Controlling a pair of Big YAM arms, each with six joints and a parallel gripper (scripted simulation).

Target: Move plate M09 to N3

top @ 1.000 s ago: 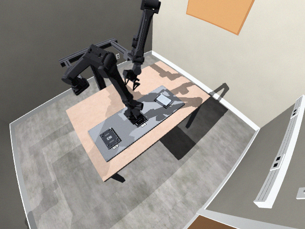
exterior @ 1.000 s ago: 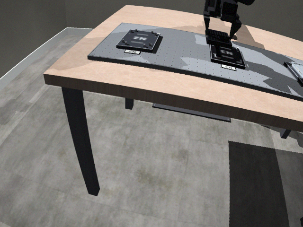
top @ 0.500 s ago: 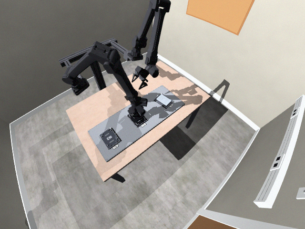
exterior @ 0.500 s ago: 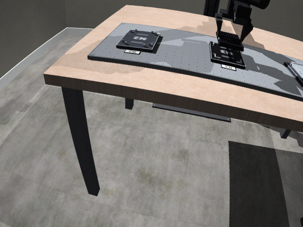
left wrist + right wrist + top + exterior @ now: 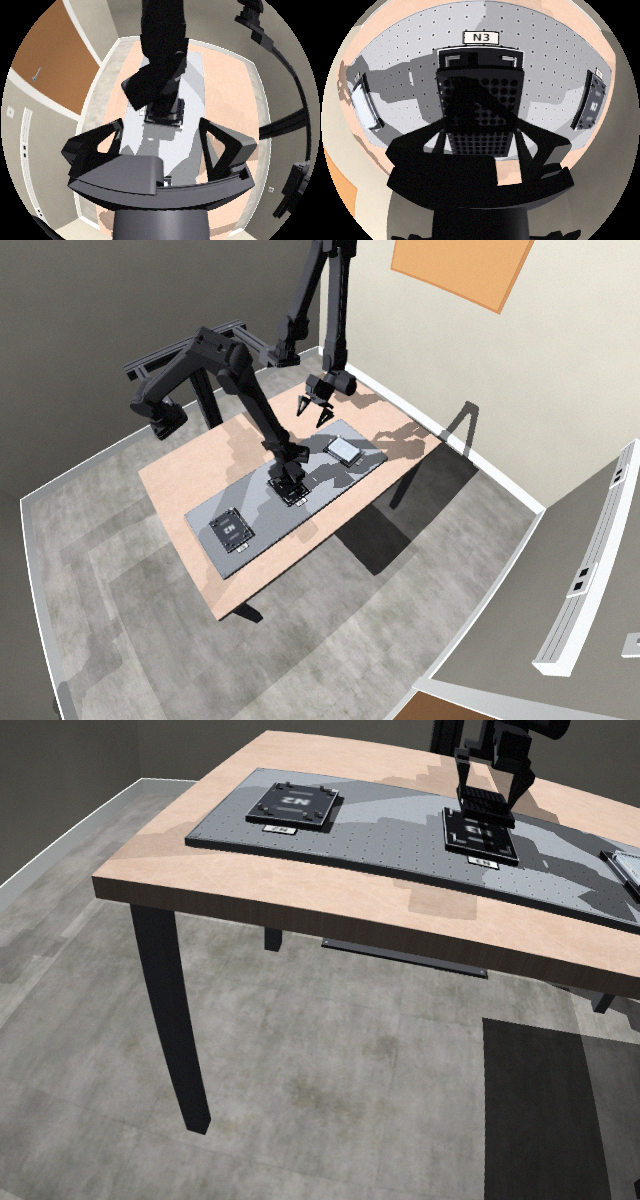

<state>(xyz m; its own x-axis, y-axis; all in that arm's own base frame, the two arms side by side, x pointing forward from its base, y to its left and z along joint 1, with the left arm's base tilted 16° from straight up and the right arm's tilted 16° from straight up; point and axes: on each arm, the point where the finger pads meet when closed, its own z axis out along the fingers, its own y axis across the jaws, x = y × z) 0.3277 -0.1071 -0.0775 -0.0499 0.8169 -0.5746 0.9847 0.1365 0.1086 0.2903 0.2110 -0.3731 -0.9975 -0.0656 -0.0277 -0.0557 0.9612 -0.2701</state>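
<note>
Pale, smooth wood of the table (image 5: 180, 462) (image 5: 310, 885) (image 5: 232, 100) (image 5: 509, 172) around a grey, hole-dotted board (image 5: 263, 482) (image 5: 387, 844) (image 5: 190, 160) (image 5: 545, 75). Above N3 (image 5: 298, 496) (image 5: 478, 841) (image 5: 181, 107) (image 5: 480, 57): M09 (image 5: 282, 482) (image 5: 485, 802) (image 5: 485, 95), black, rectangular, pitted with round wells, gripped between the partly spread fingers of the right gripper (image 5: 292, 480) (image 5: 485, 805) (image 5: 166, 107) (image 5: 480, 121). To one side of N3, N2 (image 5: 233, 533) (image 5: 294, 807) (image 5: 590, 102), dark, with raised corner locators; to the other, M06 (image 5: 343, 448) (image 5: 628, 864) (image 5: 365, 105), pale, on its nest. Behind N3, towards M06's side, the left gripper (image 5: 312, 413) (image 5: 161, 121), wide open, holding nothing. Over N3, right arm in the way of the left wrist view.
</note>
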